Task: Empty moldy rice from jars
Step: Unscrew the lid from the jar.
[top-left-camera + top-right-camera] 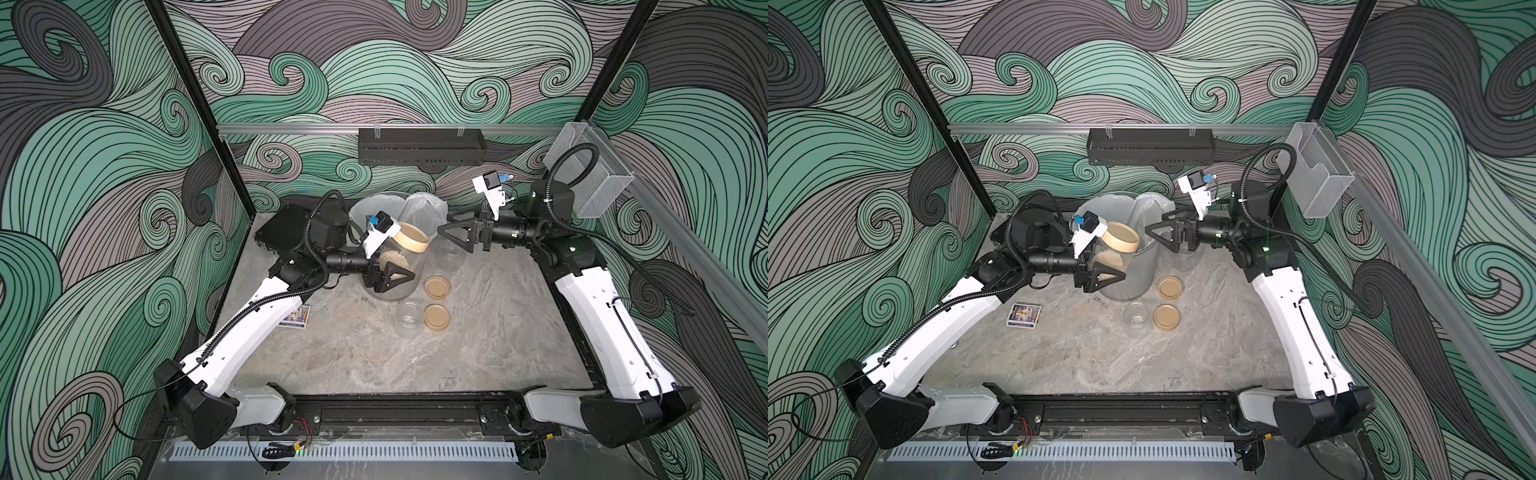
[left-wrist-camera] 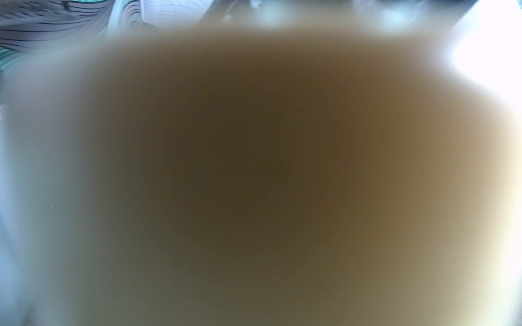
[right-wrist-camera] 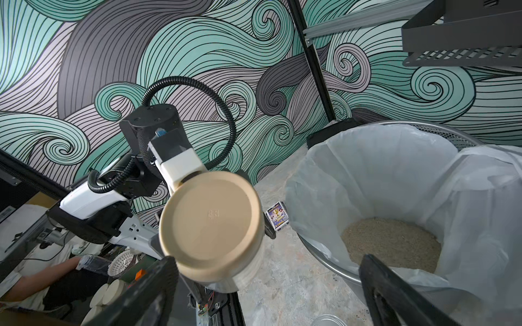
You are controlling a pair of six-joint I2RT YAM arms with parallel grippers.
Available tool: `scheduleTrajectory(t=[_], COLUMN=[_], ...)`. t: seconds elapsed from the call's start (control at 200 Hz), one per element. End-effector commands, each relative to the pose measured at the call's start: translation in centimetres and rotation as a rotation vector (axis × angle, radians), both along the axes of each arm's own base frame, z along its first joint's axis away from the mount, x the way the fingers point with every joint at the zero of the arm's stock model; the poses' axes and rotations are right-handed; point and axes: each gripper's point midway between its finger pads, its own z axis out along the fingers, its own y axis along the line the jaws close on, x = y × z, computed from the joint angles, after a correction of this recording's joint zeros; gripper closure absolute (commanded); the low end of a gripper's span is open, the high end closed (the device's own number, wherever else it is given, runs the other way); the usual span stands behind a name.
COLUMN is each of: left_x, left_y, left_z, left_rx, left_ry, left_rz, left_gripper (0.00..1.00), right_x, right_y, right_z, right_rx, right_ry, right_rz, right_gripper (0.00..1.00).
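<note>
Lidded jar (image 1: 397,286), moldy rice (image 1: 392,261) inside, tilted in air just before wastebasket (image 1: 417,272), tan lid (image 1: 411,237) on. We see left gripper (image 1: 395,276) pinching jar body. More moldy rice (image 3: 392,242) lies in wastebasket liner (image 3: 367,169). Empty jars (image 1: 409,316), loose lids (image 1: 437,286) sit beside wastebasket. Right gripper (image 1: 446,224) spread wide near wastebasket rim.
</note>
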Motion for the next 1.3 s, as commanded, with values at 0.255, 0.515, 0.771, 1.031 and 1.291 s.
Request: scheduleTrajectory(t=[0.255, 0.515, 0.771, 1.031, 1.291], left_x=[2.1, 2.3, 2.2, 1.8, 1.2], left_y=[0.4, 0.2, -0.2, -0.7, -1.0], left_z=[1.8, 1.5, 1.4, 1.3, 1.1], left_rx=[0.0, 0.003, -0.001, -0.021, -0.029], left_ry=[-0.155, -0.159, -0.16, -0.135, -0.109], left_rz=[0.093, 0.097, 0.087, 0.057, 0.023], left_gripper=[0.67, 0.66, 0.66, 0.66, 0.66], right_x=[-1.2, -1.4, -1.4, -0.9, 0.0], right_y=[2.7, 4.9, 6.3, 7.1, 7.6], right_z=[-0.1, -1.0, -1.6, -2.3, -2.3], right_rx=[-0.032, -0.045, -0.049, -0.062, -0.058], right_ry=[0.034, 0.059, 0.077, 0.091, 0.095], right_rz=[-0.056, -0.009, 0.028, 0.042, 0.041], right_gripper=[0.01, 0.01, 0.01, 0.02, 0.12])
